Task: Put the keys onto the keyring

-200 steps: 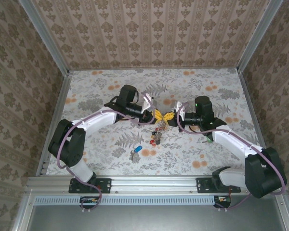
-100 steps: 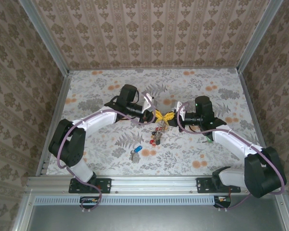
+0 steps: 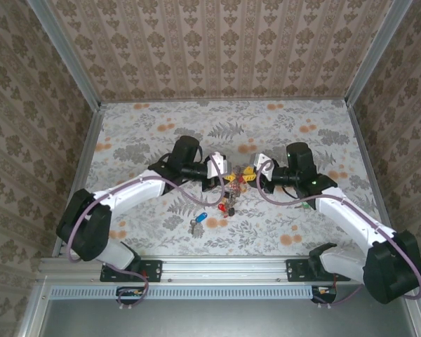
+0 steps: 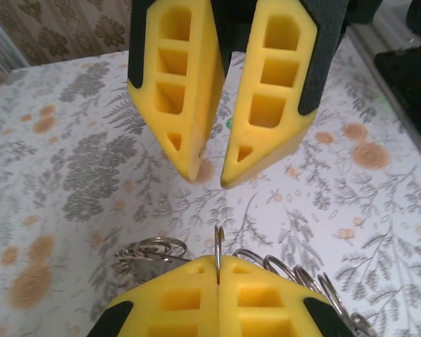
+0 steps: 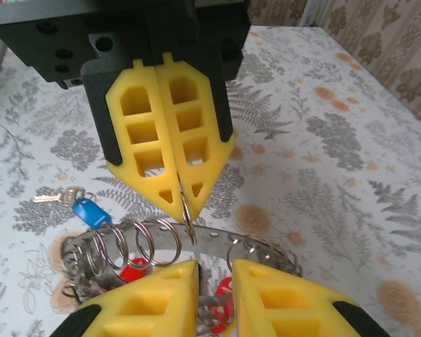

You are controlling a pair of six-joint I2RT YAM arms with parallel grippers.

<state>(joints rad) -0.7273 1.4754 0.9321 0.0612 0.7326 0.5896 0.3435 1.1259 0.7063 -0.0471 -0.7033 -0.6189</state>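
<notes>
**Left gripper** (image 5: 179, 202): yellow fingers pressed fully together, pinching one thin split ring (image 5: 188, 223) of the keyring edge-on at their tips. Judged purpose: to lift and steady the ring so a key can be threaded on.

**Right gripper** (image 4: 210, 177): faces the left one across the keyring. Its fingers are parted by a narrow gap and have nothing between them. It looks poised either to take a second hold on the ring or to go for a key.

**Keyring** (image 5: 221, 235): a curved metal band strung with many small wire loops. It hangs between the two grippers, with its lower part on or just above the table. Red key heads (image 5: 130, 270) cluster beneath it.

**Blue-headed key** (image 5: 91, 210): lies loose on the table, near the keyring on the side towards the left arm's base, and is not yet threaded. A silver key (image 5: 56, 196) lies just beyond it, further from the keyring.

**Table** (image 5: 323, 161): covered in a floral, fern-patterned print.

**Markings**: no brand, label or legible writing on the grippers, keys or ring. The key heads are too small to read.
</notes>
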